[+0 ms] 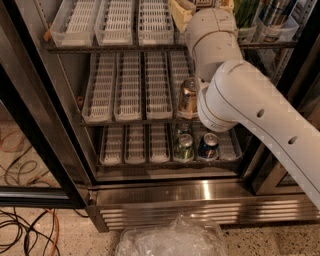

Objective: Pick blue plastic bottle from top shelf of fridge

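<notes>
The fridge stands open in front of me. Its top shelf carries white slotted lane trays. At the frame's top edge only a sliver of the blue plastic bottle shows, its pale label just above my white wrist. My gripper reaches up to it and is open. One yellowish finger is left of the bottle and the other sits to its right, so they straddle it. The rest of the bottle is out of view.
My white arm crosses the right half of the racks. A green bottle and others stand right of the gripper. A brownish can sits on the middle rack and three cans on the lower one. A plastic bag and cables lie on the floor.
</notes>
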### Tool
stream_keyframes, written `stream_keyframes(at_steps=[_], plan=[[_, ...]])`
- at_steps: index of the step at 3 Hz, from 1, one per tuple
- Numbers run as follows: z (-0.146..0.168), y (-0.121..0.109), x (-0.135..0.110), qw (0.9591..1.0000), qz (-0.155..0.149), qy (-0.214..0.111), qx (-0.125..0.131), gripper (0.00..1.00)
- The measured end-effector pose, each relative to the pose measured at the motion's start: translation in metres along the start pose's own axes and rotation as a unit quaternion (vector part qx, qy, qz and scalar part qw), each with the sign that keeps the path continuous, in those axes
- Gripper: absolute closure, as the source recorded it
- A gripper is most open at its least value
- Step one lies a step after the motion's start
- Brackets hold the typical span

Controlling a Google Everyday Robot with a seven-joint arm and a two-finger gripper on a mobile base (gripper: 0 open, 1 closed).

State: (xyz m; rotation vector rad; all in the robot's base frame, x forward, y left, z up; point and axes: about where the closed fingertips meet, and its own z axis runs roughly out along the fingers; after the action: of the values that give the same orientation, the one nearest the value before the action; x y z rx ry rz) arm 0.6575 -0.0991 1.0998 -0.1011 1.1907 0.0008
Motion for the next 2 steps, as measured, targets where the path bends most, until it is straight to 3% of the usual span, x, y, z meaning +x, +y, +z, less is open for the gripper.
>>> stream_keyframes(at_steps=[2], plan=[[-0.004,0.0,0.025,0.9998,0.002,0.021,0.007,0.25]])
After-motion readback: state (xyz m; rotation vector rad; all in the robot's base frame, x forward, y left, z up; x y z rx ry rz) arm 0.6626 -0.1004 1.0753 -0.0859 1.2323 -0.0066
